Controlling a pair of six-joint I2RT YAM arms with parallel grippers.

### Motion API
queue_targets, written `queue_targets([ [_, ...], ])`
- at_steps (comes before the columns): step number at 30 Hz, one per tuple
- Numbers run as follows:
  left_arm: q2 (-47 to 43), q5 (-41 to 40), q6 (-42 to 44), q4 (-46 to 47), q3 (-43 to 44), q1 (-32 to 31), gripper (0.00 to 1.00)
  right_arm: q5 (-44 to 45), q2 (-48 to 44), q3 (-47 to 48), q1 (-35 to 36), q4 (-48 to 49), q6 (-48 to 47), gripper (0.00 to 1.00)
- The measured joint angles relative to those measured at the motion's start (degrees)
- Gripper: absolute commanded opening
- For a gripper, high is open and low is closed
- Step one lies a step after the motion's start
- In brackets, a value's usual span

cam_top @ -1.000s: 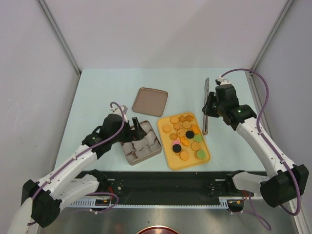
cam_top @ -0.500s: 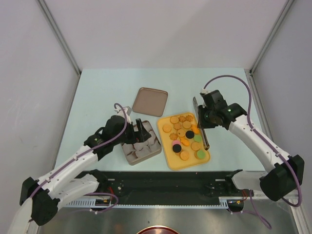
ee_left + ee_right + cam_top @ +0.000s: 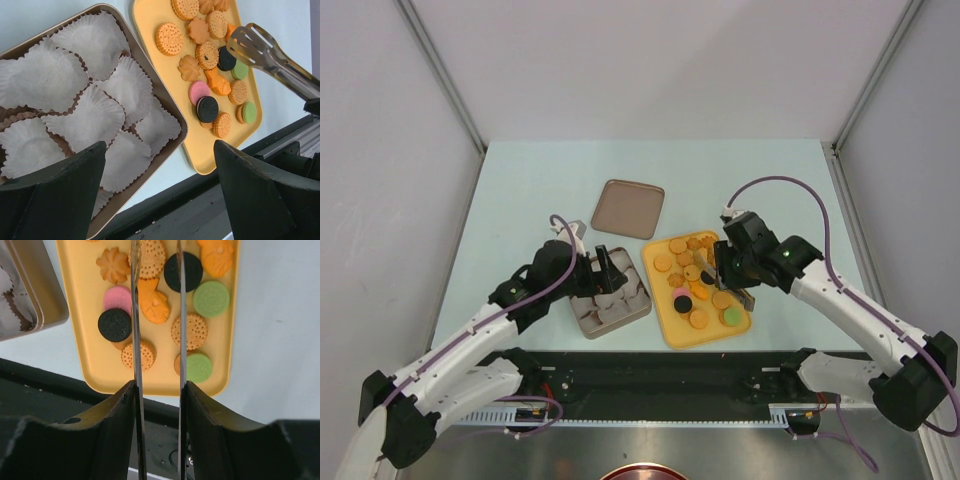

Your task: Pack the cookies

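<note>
Steel tongs point(image 3: 262, 49) newly over the cookies point(image 3: 207, 109)

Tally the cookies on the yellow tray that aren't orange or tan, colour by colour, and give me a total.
Black cookies: 2
Green cookies: 2
Pink cookie: 1
Total: 5
</note>
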Motion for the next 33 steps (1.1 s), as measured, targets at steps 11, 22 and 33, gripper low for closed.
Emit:
queue_targets([
  [11,-1.05,-0.68,-0.5,-0.92,-1.03,-0.11,0.93,2.95,-5.99,-4.66,9.29,0.46,6.54,0.47],
  [22,-0.98,-1.62,-0.5,-1.18,-1.11,-0.26,0.93,7.78,-10.12,-5.55,21.66,-1.22,14.49,0.54],
  [33,-0.74,-1.75,-0.52,-1.38,-1.11,-0.59,0.93,11.15,-9.94,-8.35,29.53,-3.76,19.98,0.59],
])
